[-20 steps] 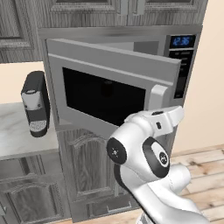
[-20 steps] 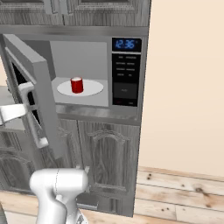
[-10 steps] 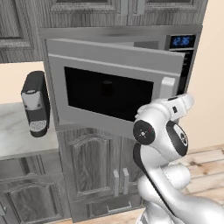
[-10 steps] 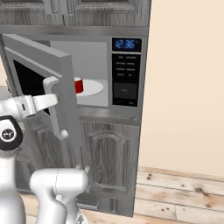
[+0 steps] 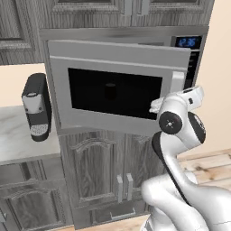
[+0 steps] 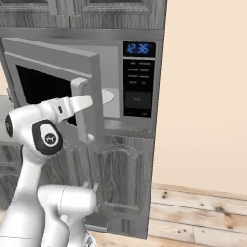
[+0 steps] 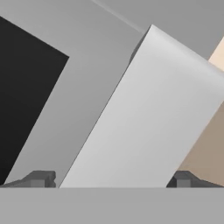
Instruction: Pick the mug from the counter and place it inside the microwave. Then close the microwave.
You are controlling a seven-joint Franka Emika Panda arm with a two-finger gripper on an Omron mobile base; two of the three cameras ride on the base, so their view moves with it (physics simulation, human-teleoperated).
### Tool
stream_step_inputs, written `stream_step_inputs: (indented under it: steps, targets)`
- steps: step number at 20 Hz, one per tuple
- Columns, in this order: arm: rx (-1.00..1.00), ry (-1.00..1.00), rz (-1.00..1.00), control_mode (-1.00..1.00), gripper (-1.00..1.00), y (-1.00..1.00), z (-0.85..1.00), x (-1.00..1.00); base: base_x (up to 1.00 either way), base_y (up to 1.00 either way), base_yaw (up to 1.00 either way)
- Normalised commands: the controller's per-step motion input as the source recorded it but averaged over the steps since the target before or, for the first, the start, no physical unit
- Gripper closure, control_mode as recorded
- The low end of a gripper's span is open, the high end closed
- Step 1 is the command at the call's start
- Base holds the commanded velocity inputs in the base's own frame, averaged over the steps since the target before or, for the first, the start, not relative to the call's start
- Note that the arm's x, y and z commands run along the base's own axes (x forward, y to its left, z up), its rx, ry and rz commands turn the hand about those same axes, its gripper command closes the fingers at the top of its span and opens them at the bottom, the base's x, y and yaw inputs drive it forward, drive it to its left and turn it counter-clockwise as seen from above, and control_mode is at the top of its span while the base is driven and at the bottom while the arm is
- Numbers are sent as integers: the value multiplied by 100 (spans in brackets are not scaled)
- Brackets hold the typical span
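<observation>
The microwave [image 6: 140,72] sits built into grey wood-grain cabinets [image 5: 99,176], its door [image 5: 117,92] swung partway toward shut. Left of it a black coffee machine [image 5: 37,106] stands on the marbled worktop [image 5: 18,140]. The arm's hand presses at the door's pale bar handle [image 7: 144,113], which lies between the two fingers [image 7: 41,178]; these stand spread wide and grip nothing. The mug is hidden behind the door, presumably on the white turntable [image 6: 108,96] inside. To finish well, the hand should push squarely on the handle side, following the door's arc toward the keypad [image 6: 139,79], until the door seats flush.
</observation>
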Motion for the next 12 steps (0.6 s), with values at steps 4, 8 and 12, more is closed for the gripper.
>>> stream_step_inputs:
  steps: [4, 8, 12]
  targets:
    - [0, 7, 6, -100, -100, -33, 0, 63, 0, 0, 0]
    - [0, 9, 6, -100, -100, -30, 0, 63, 0, 0, 0]
    - [0, 9, 5, -100, -100, -24, 1, 49, 0, 0, 0]
